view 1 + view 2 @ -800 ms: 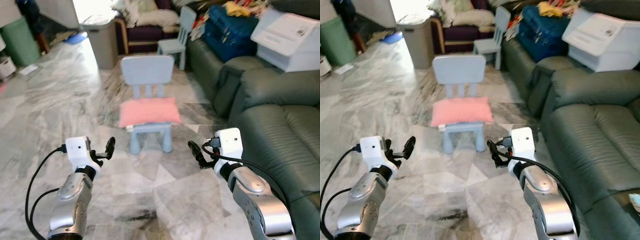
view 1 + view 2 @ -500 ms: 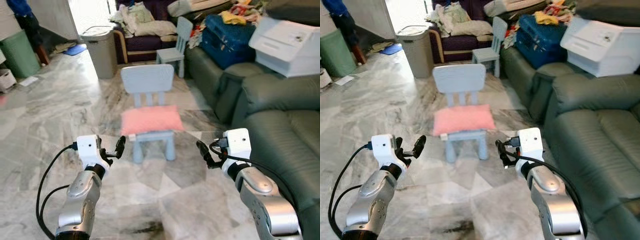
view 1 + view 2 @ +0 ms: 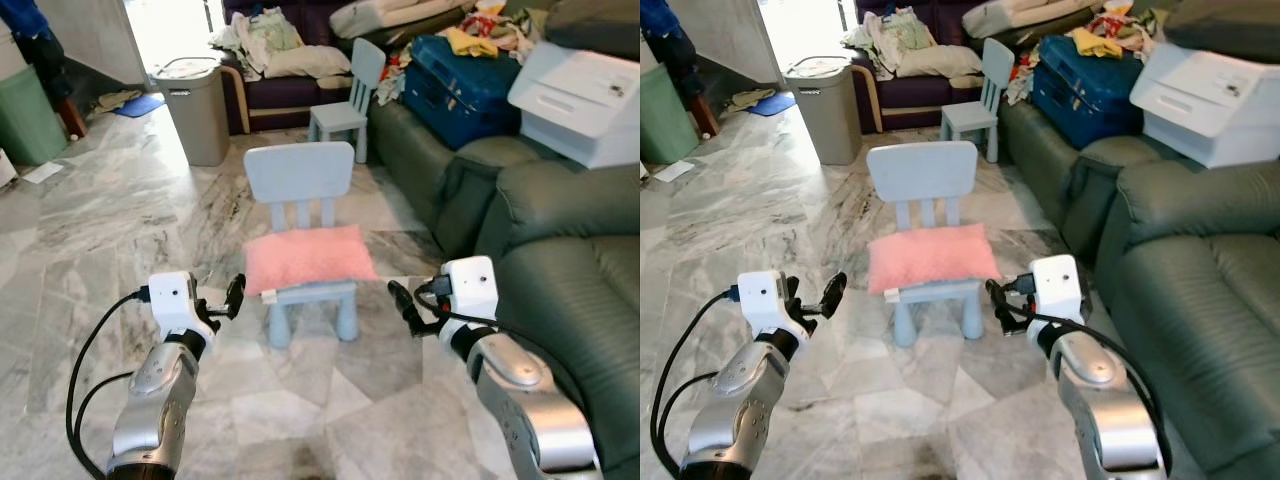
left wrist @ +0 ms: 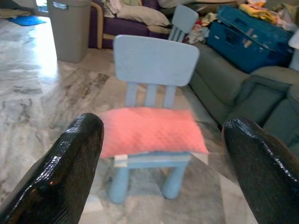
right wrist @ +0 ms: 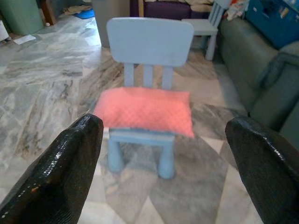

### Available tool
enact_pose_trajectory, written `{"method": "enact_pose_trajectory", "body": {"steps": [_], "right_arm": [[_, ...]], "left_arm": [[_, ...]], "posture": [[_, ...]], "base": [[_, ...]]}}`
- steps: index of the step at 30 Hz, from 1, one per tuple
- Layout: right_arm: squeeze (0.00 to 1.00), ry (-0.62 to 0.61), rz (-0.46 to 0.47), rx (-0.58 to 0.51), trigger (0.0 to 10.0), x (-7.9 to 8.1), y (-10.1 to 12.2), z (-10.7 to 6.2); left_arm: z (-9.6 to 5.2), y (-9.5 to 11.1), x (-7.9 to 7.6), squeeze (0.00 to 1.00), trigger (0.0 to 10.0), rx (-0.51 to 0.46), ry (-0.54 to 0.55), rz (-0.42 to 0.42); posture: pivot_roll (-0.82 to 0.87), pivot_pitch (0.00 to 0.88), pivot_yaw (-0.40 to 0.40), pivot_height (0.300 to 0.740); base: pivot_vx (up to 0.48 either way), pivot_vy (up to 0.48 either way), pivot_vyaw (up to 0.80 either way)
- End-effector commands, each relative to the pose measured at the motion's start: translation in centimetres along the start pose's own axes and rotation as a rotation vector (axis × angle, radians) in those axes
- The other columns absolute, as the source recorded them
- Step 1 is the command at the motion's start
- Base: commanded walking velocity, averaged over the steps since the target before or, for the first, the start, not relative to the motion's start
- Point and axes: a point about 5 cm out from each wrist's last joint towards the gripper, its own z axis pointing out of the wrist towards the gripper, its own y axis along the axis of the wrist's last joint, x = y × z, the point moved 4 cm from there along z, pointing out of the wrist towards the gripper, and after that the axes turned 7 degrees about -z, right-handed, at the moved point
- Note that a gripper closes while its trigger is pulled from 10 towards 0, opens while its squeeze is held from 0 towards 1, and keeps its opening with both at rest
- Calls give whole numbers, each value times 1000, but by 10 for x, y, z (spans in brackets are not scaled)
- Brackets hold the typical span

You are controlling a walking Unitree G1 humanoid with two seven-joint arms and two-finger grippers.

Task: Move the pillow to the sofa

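Just 1 pink pillow (image 3: 309, 259), 2 blue chairs (image 3: 300, 178).

Bright daylight from the far left doorway (image 3: 165, 25), glaring on the marble floor (image 3: 80, 230). Mostly sharp; chair and pillow blurred in wrist views.

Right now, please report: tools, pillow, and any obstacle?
Left tool and right tool open, raised either side of chair. Pink pillow flat on small blue chair, untouched. Sofa on right; no obstacle seen.

Head stereo downward, both wrist cams toward chair (image 3: 300, 235).
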Motion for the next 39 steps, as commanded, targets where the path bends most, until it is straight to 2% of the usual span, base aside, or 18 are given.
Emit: {"method": "enact_pose_trajectory", "body": {"steps": [1,26,32,39], "right_arm": [[0,21,-1,-28,10000,6,8,1],[0,34,-15,-36,10000,9,9,2],[0,35,-19,-41,10000,8,10,2],[0,33,-18,-41,10000,7,10,3]], "left_arm": [[-1,3,9,0,10000,-2,29,11],[-2,3,9,0,10000,-3,37,-9],[-1,3,10,0,10000,-4,40,-13],[-1,3,10,0,10000,-2,38,-15]], "posture": [[-92,0,15,740],[-89,0,16,740],[-89,0,13,740],[-88,0,12,740]], "base": [[480,0,0],[479,0,0],[468,0,715],[466,0,0]]}}
